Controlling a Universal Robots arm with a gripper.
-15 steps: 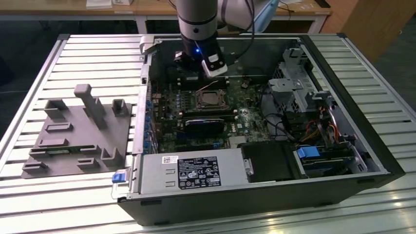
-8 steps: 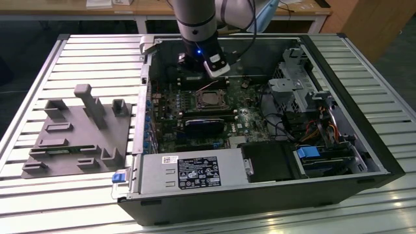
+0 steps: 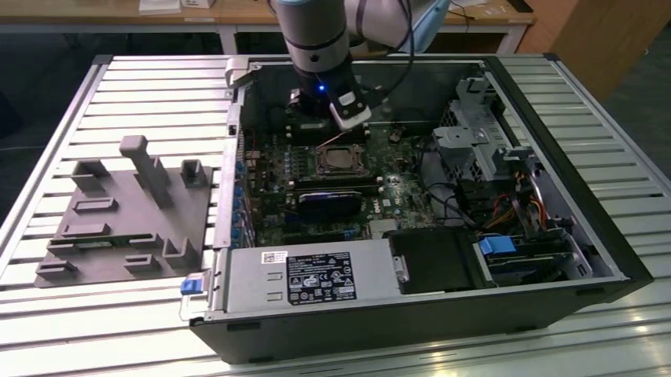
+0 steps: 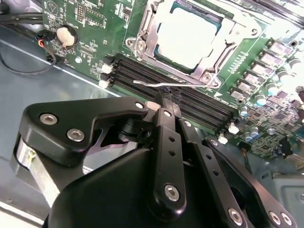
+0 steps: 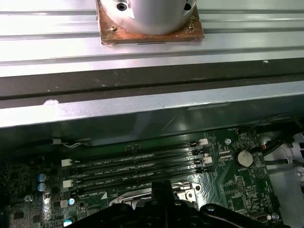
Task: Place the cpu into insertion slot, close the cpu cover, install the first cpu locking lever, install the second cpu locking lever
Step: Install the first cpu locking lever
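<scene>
Matte black gripper [image 4: 164, 100], fingers drawn narrow together, tip at a thin silver locking lever [image 4: 145, 83].

Nearest are the gripper's black linkage bars, smooth and studded with round silver bolts, tapering to a closed point; whether that point touches the wire-thin lever just ahead of it cannot be told. Long black ribbed memory slots [image 4: 137, 71] run beneath the tip across the glossy green motherboard [image 4: 90, 23]. Just beyond the lever the cpu [image 4: 187, 35], a flat pale square, sits in the insertion slot [image 4: 206, 76], with the cpu cover [image 4: 144, 33], a stamped silver window frame, lying flat over it.
</scene>
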